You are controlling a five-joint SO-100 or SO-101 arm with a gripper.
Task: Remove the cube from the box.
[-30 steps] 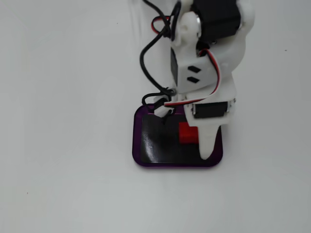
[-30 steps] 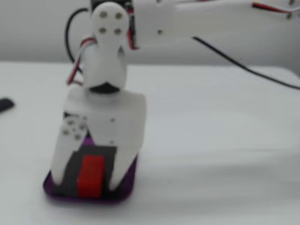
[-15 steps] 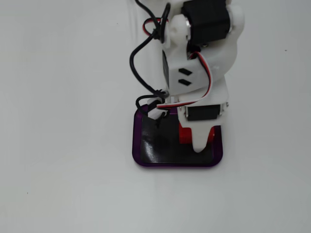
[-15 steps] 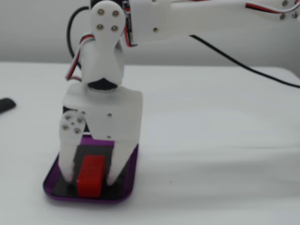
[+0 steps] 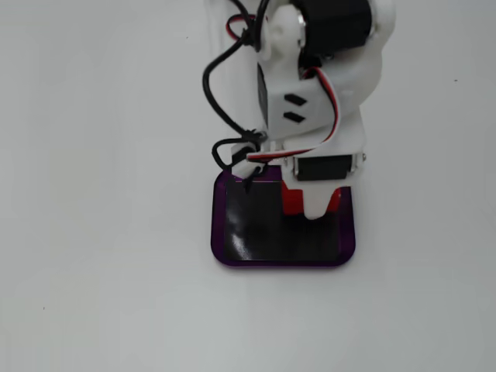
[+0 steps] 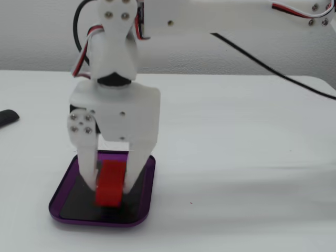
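The big white table (image 5: 93,194) has a flat, smooth top, and it fills the whole picture in the fixed view from above, so no edges or corners show there. In the fixed view from the side, its far edge (image 6: 220,74) meets a pale wall behind. A shallow purple tray with a shiny black bottom (image 5: 219,225) lies flat on the table (image 6: 247,173). In the side view, the tray (image 6: 60,191) sits close to the near edge. A small dark thing (image 6: 8,117) lies at the left edge there, cut off, so I cannot tell what it is.
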